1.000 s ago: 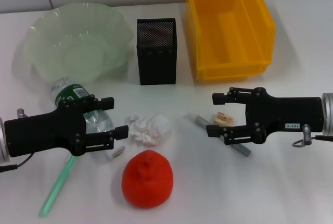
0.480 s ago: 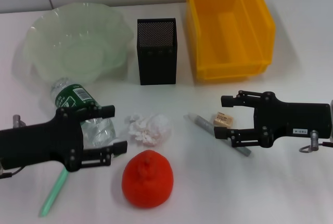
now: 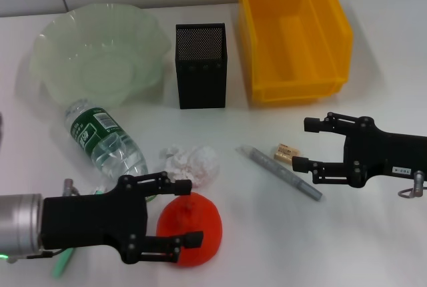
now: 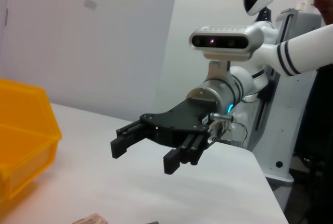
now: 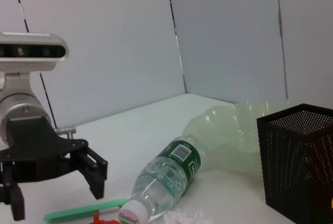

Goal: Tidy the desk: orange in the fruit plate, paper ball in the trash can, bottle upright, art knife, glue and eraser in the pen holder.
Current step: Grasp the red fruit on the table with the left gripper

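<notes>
The orange (image 3: 202, 218) lies near the table's front edge. My left gripper (image 3: 192, 211) is open, one finger on either side of it. Just behind the orange sits the paper ball (image 3: 193, 163). The bottle (image 3: 107, 143) lies on its side, cap toward the front; it also shows in the right wrist view (image 5: 166, 174). The eraser (image 3: 285, 152) and a slim grey stick (image 3: 280, 170), art knife or glue, lie left of my open right gripper (image 3: 302, 145). A green stick (image 3: 63, 260) is mostly hidden under my left arm. Fruit plate (image 3: 47, 40), pen holder (image 3: 200, 67) and trash can (image 3: 293, 90) stand at the back.
The left wrist view shows my right gripper (image 4: 140, 148) hanging open above the table, with the trash can's (image 4: 21, 146) corner beside it. A wall runs close behind the containers.
My left gripper has come off the bottle, moving toward the front edge and right, to the orange. My right gripper has drawn back to the right, away from the eraser.
</notes>
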